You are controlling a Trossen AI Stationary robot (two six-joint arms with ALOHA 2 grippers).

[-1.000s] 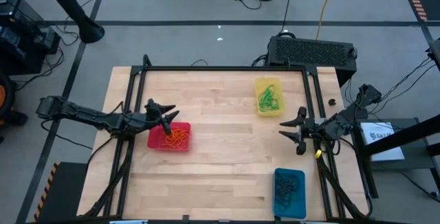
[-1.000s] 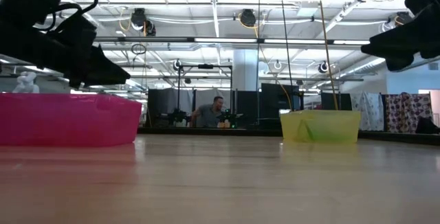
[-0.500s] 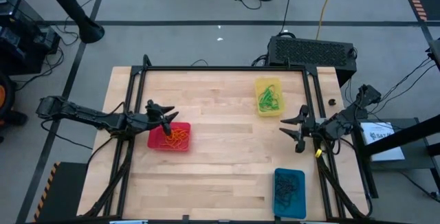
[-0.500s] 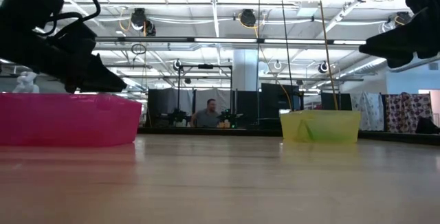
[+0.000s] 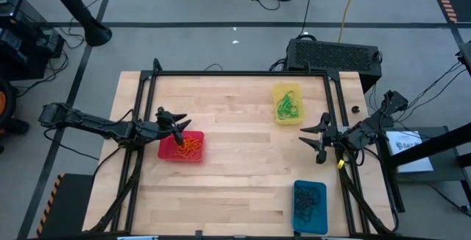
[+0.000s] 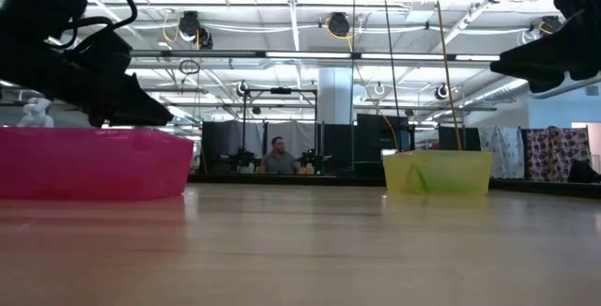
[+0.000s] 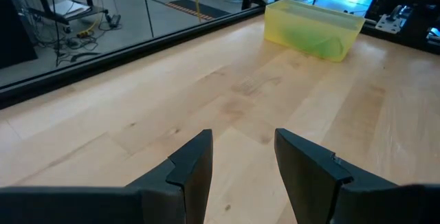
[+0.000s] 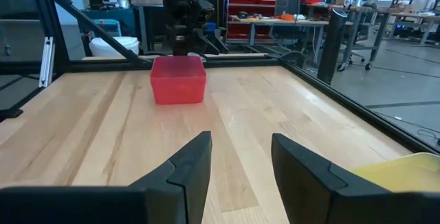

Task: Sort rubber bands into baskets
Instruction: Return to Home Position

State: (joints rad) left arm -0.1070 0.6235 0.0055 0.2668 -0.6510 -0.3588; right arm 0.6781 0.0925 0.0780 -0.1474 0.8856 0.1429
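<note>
The red basket (image 5: 181, 146) holds orange-red rubber bands (image 5: 190, 146) at the table's left. The yellow basket (image 5: 287, 104) holds green bands (image 5: 287, 106) at the far right. The blue basket (image 5: 310, 206) holds dark bands (image 5: 309, 205) at the near right. My left gripper (image 5: 175, 121) hovers open and empty over the red basket's far left corner; its fingers (image 7: 199, 165) show in the left wrist view. My right gripper (image 5: 313, 138) is open and empty above the table at the right; its fingers (image 8: 199, 159) show in the right wrist view.
A black metal frame (image 5: 243, 73) borders the wooden table top (image 5: 243, 159). A black box (image 5: 333, 54) stands beyond the far right edge. In the low view a person (image 6: 277, 159) sits far off in the room behind the table.
My left gripper has drawn back a little toward the table's left edge and sunk slightly over the red basket, staying open. The baskets and bands have kept still.
</note>
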